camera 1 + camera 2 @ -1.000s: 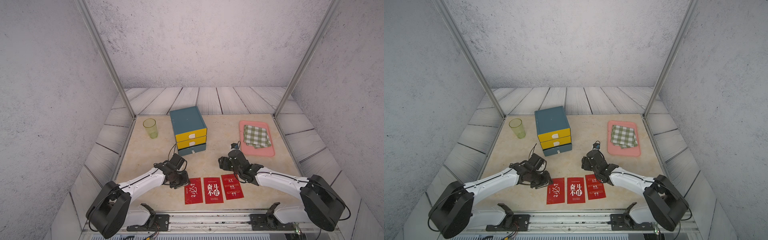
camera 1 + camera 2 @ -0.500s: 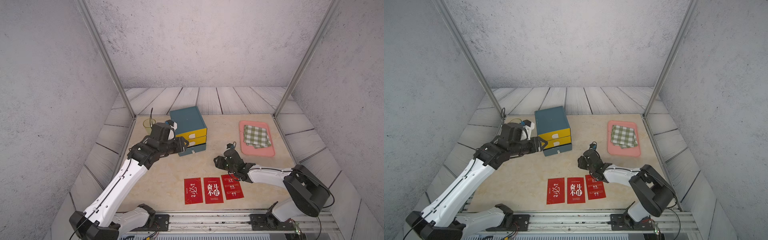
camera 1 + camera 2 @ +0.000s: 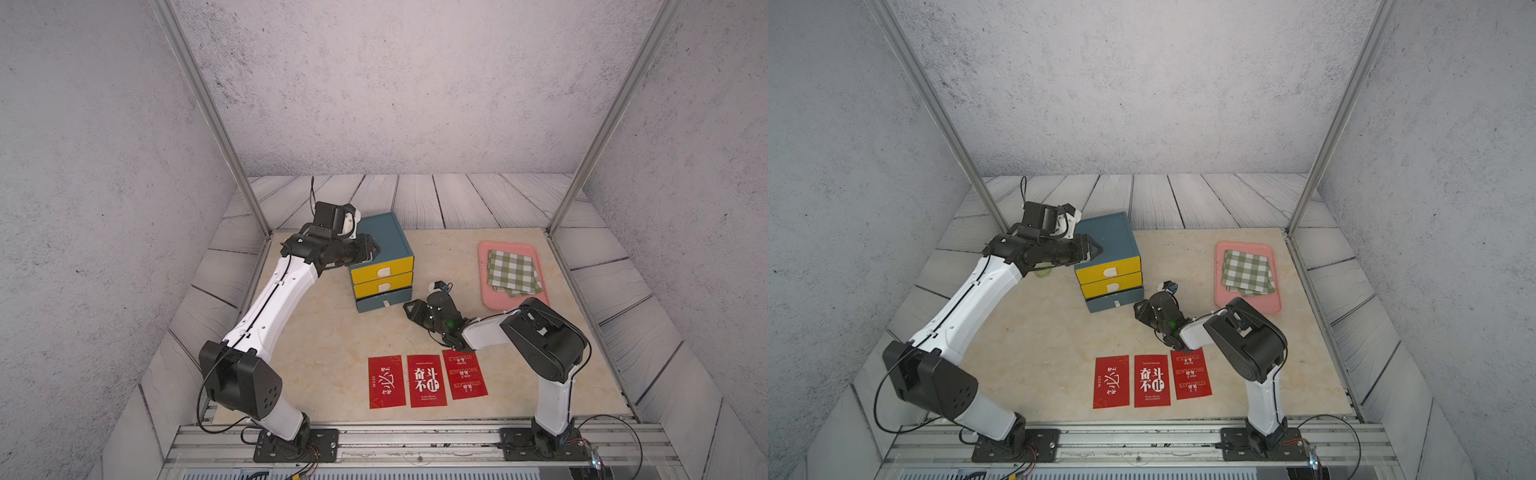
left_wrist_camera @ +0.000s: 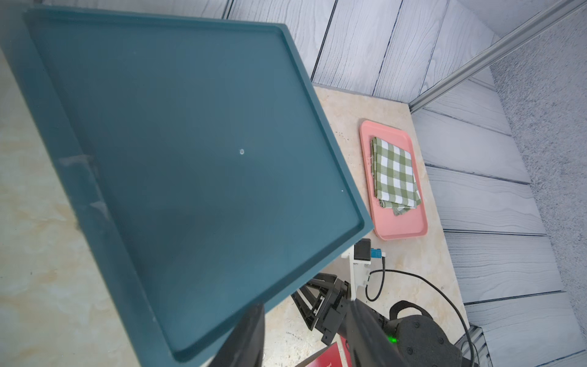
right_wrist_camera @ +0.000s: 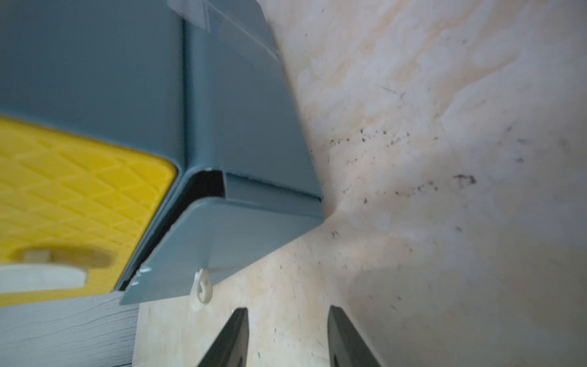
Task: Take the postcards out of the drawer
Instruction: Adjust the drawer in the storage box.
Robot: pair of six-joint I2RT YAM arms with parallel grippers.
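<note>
Soft, diffuse light fills both top views, sharp throughout, with faint shadows under the arms on the table (image 3: 332, 332). In the right wrist view the cabinet (image 5: 222, 127) and right pincer (image 5: 287, 309) are blurred.

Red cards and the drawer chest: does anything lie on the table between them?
No: in both top views the table there is bare. The right gripper hangs just beside that stretch, by the bottom drawer.
</note>
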